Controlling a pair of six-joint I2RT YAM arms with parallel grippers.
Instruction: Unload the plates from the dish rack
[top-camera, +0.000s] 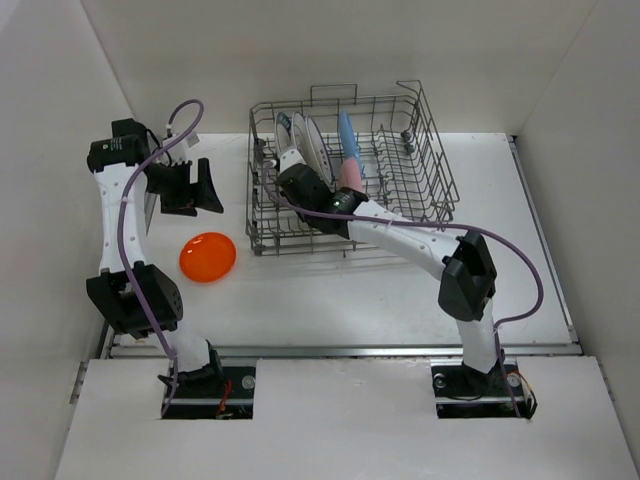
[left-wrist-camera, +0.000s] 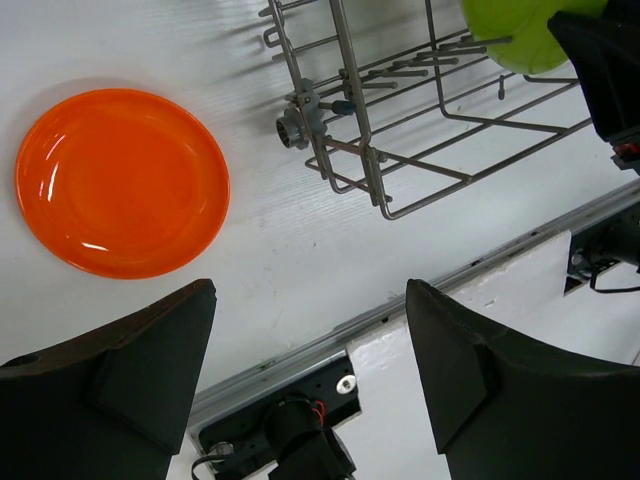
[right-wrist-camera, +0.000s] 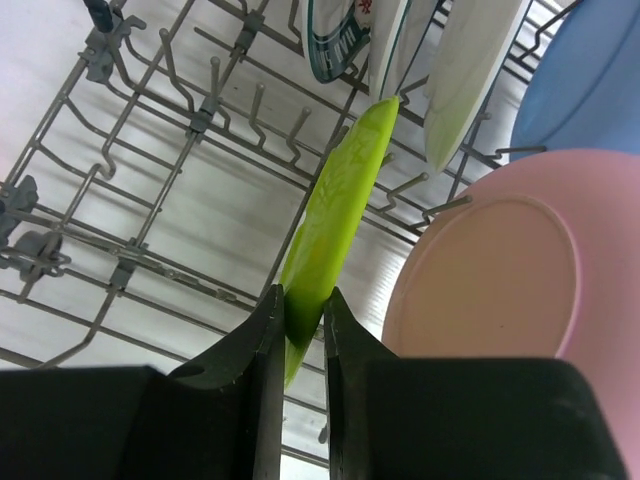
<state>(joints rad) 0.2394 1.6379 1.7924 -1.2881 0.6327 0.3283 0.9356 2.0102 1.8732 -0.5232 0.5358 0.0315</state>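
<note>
Right pincer (right-wrist-camera: 300, 312) is clamped on the near rim of the lime-green plate (right-wrist-camera: 345, 200), with one finger on each face, deep inside the dish rack (right-wrist-camera: 150, 150). The plate stands on edge between the upright tines and leans a little as it runs away from the pincer. Just beside the pincer stands the pink plate (right-wrist-camera: 490, 270), its broad face turned toward the lime-green one but apart from it. Past the pink plate, farther from the pincer, is the light blue plate (right-wrist-camera: 585, 90). Straight ahead of the pincer, beyond the far edge of the lime-green plate, white plates (right-wrist-camera: 460, 80) stand in a row; one of them (right-wrist-camera: 345, 40) shows a teal patterned rim.

Left pincer (left-wrist-camera: 308, 300) hangs outside the rack with its fingers wide apart and nothing between them. Below it is the white surface (left-wrist-camera: 270, 240). Off to one side of this pincer the orange plate (left-wrist-camera: 120, 180) lies flat on the surface, touching nothing else. Ahead of it, on the other side, is a lower corner of the rack with a small wheel (left-wrist-camera: 293, 127). Farther still, the lime-green plate shows through the wires.
</note>
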